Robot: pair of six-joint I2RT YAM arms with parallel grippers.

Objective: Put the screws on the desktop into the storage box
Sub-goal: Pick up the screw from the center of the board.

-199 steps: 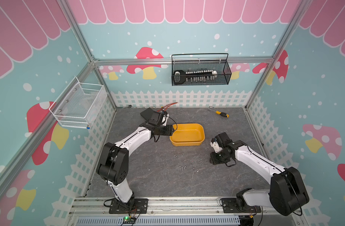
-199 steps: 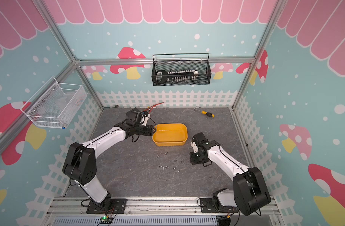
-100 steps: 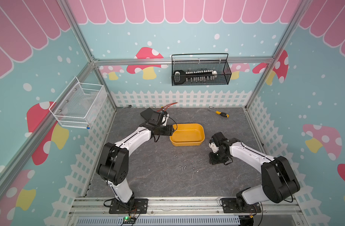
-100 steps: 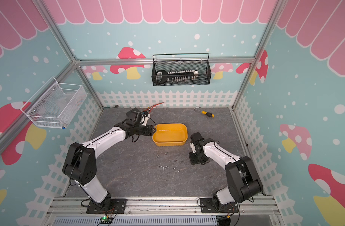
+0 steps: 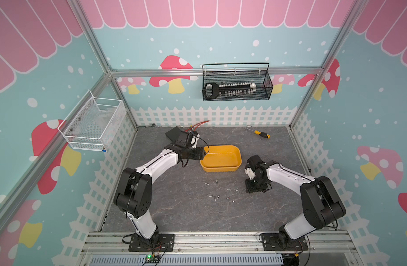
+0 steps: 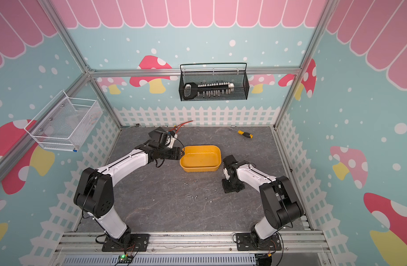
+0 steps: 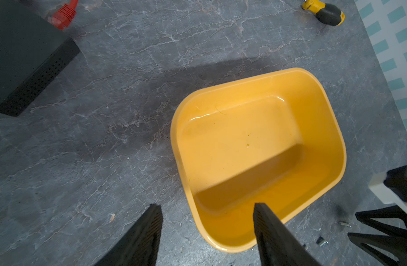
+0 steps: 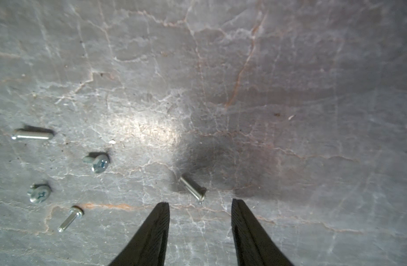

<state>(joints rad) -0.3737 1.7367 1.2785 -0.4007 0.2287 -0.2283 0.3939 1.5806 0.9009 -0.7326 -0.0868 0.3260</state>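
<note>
Standing part-open, right jaws (empty), screw (image 8: 193,190) near

Two high eyes, one camera per wrist.
Both top views look steeply down on my whole table (image 5: 175,207); my left wrist looks down close on the storage box (image 7: 244,142), my right closer still on the screws (image 8: 98,162), also seen from above.

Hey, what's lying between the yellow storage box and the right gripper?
Nothing: in both top views only bare desktop separates the storage box from the right gripper. The screws lie scattered beside that stretch, not in it.
</note>
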